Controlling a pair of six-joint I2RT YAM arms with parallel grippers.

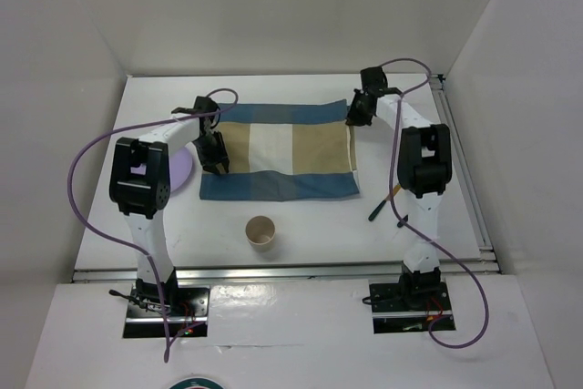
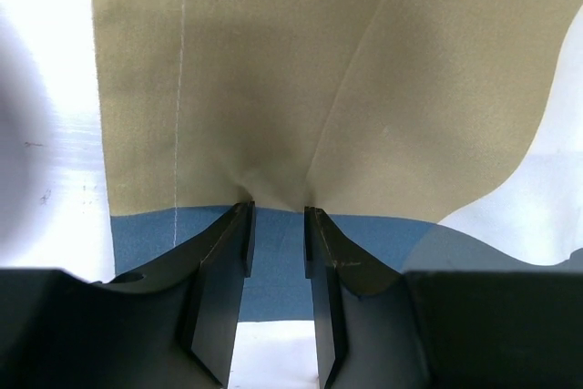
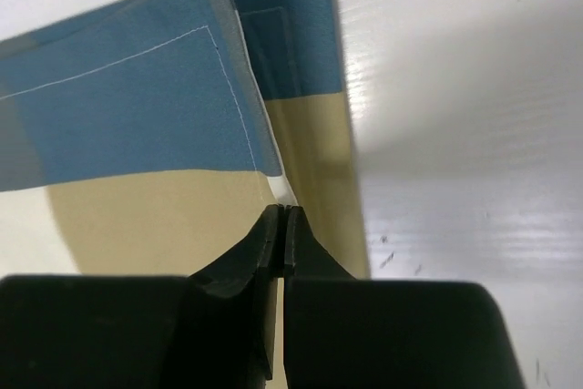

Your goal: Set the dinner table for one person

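The white dinner table [image 1: 319,225] carries a blue-and-tan striped cloth mat [image 1: 273,161] in its middle. My left gripper [image 1: 215,150] is at the mat's left edge. In the left wrist view its jaws [image 2: 278,220] stand a little apart over the blue band, and the tan cloth [image 2: 273,88] puckers just ahead of the tips. My right gripper [image 1: 358,112] is at the mat's far right corner. In the right wrist view it [image 3: 285,216] is shut on the mat's right edge [image 3: 310,161], which is raised and folded over there.
A pale purple plate [image 1: 185,173] lies left of the mat, partly under my left arm. A paper cup [image 1: 261,231] stands upright in front of the mat. A dark-handled utensil [image 1: 383,205] lies by my right arm. Aluminium rails [image 1: 282,271] run along the near and right edges.
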